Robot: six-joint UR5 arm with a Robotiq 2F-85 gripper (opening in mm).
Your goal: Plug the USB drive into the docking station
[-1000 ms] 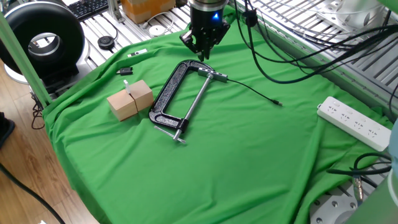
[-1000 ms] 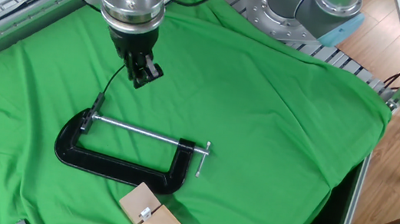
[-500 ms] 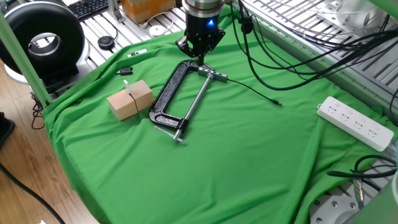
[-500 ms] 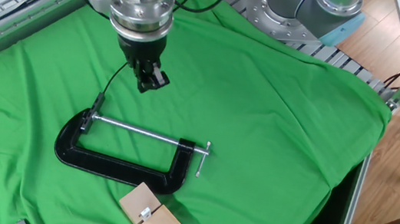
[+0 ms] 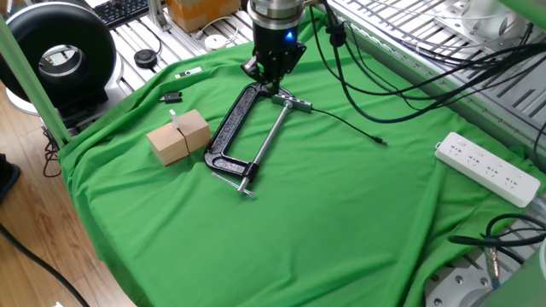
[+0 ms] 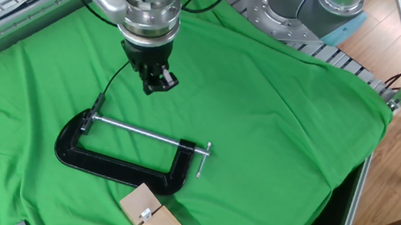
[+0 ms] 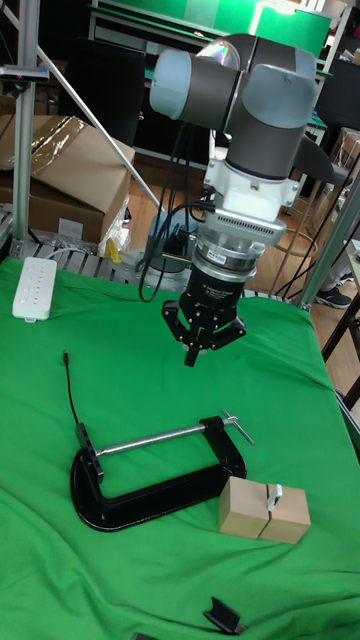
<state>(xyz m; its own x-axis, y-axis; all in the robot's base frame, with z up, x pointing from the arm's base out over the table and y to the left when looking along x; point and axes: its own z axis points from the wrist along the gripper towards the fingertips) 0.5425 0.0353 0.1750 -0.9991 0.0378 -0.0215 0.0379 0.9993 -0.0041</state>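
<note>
The USB drive (image 5: 173, 118) is a tiny whitish stick standing upright in the slot between two wooden blocks (image 5: 179, 136), also seen as USB drive (image 6: 146, 214) and USB drive (image 7: 272, 494). The docking station (image 5: 294, 105) is a slim grey adapter pinched in the black C-clamp (image 5: 235, 132); its thin black cable ends in a small plug (image 5: 381, 141). My gripper (image 5: 265, 79) hangs above the cloth just beyond the clamp's far end, apart from both things. The gripper (image 6: 159, 84) (image 7: 192, 355) points down, its fingers look together and hold nothing.
A white power strip (image 5: 486, 169) lies at the cloth's right edge. A small black piece (image 7: 222, 614) and a white tag (image 5: 189, 72) lie on the cloth near the blocks. Cables hang behind the arm; a black round device (image 5: 60, 60) stands far left.
My gripper has shifted along the length of the clamp, toward the side where the blocks stand. Its fingers look unchanged. Clamp, blocks and USB drive have not moved.
</note>
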